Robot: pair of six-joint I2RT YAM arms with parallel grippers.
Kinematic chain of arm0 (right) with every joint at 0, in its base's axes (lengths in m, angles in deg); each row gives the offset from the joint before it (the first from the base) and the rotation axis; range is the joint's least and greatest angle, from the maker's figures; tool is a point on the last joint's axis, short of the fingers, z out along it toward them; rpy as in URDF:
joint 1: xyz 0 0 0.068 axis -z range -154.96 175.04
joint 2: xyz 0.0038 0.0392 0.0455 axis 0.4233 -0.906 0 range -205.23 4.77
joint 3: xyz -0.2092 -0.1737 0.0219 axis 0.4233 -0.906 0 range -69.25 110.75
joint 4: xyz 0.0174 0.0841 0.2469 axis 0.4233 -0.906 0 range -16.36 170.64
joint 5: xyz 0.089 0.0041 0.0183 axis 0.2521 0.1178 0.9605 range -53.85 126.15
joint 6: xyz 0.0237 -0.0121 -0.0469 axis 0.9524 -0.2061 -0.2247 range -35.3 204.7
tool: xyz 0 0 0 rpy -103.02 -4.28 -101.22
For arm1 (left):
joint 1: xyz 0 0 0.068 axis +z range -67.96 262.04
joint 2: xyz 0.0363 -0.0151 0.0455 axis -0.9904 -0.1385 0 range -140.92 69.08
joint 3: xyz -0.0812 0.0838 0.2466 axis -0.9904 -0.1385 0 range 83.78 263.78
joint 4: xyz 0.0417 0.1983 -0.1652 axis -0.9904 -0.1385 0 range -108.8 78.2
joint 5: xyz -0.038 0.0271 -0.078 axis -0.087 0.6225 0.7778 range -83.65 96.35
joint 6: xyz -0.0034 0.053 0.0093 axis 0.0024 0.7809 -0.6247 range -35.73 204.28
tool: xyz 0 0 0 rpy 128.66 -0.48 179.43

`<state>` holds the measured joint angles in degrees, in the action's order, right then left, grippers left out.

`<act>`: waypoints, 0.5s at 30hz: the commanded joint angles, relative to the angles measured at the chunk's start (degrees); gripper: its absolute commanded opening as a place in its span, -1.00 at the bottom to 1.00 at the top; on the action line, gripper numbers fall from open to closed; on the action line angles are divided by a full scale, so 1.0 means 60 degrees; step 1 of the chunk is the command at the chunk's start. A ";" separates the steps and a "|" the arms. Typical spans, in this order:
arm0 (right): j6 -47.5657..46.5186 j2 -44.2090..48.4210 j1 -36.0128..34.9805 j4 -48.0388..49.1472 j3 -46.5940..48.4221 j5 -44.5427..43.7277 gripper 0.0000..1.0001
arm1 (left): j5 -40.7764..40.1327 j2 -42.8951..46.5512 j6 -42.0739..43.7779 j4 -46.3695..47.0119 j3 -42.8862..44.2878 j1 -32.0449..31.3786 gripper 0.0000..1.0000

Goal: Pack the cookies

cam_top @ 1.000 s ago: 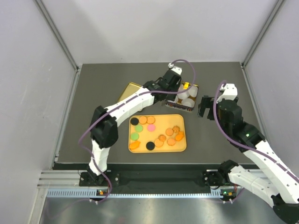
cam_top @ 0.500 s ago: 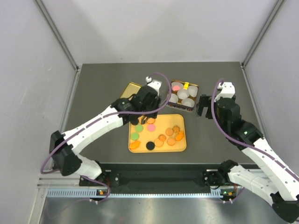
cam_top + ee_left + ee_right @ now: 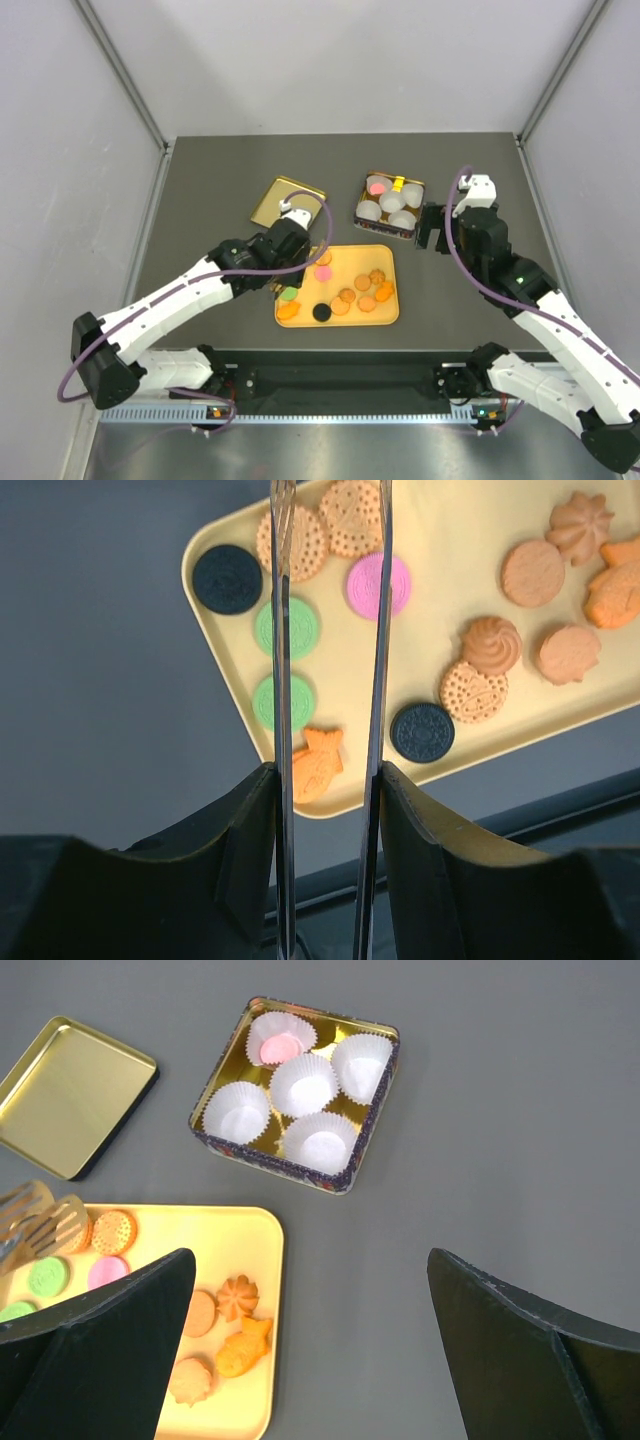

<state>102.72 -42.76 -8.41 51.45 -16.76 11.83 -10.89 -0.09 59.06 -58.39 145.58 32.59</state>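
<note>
Cookie packing at the counter: the left end effector (image 3: pixel 328 780) grips a pair of metal tongs (image 3: pixel 379 660), its two black fingers pressed against the outer sides of the blades. In the overhead view it is poised above the upper-left part of a yellow tray (image 3: pixel 352 260).

The cookies (image 3: pixel 366 283) lie loose on that tray at the centre of the dark counter (image 3: pixel 220 170). They include orange-brown rounds, swirls and fish shapes, two black discs, two green and one pink. In the left wrist view the tong blades stand apart and run across the tray's left end, crossing the two green cookies (image 3: pixel 290 627). Whether the tips touch anything cannot be told.

Just above and to the right of the tray in the overhead view sits an open square tin (image 3: pixel 270 1158) holding five white paper cups (image 3: pixel 305 1085). The cup in its upper-left corner, as the right wrist camera sees it, carries a single pink cookie (image 3: pixel 275 1048). The tin's gold lid (image 3: pixel 70 1095) lies upturned to the tin's left, apart from it.

The right end effector (image 3: pixel 308 1255) hangs over bare counter to the right of the tin, its fingers spread wide with nothing between them.
</note>
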 commanded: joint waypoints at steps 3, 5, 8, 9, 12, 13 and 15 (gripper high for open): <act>-0.0074 0.0040 0.0111 0.0470 -0.0062 0.0010 0.99 | 0.0821 0.0453 -0.0134 -0.0072 -0.0543 -0.0122 -0.04; -0.0059 0.0011 0.0112 0.0470 -0.0047 0.0010 0.99 | 0.0967 0.0526 -0.0076 -0.0145 -0.0646 -0.0166 -0.02; -0.0059 -0.0018 0.0126 0.0470 -0.0076 -0.0019 0.99 | 0.1246 0.0585 -0.0017 -0.0218 -0.0764 -0.0195 -0.02; -0.0059 -0.0004 0.0112 0.0470 -0.0105 -0.0020 0.99 | 0.1261 0.0571 -0.0002 -0.0248 -0.0807 -0.0196 -0.02; -0.0059 0.0026 0.0126 0.0441 -0.0135 -0.0049 0.99 | 0.1217 0.0483 0.0042 -0.0380 -0.0808 -0.0225 0.00; -0.0059 0.0026 0.0112 0.0470 -0.0135 -0.0049 0.99 | 0.1246 0.0439 0.0056 -0.0394 -0.0808 -0.0239 -0.01; -0.0045 0.0040 0.0126 0.0456 -0.0149 -0.0049 0.99 | 0.1334 0.0381 0.0086 -0.0380 -0.0779 -0.0254 0.01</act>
<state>102.72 -42.89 -8.41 51.86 -17.50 11.85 -3.89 1.44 58.91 -60.42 140.77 31.52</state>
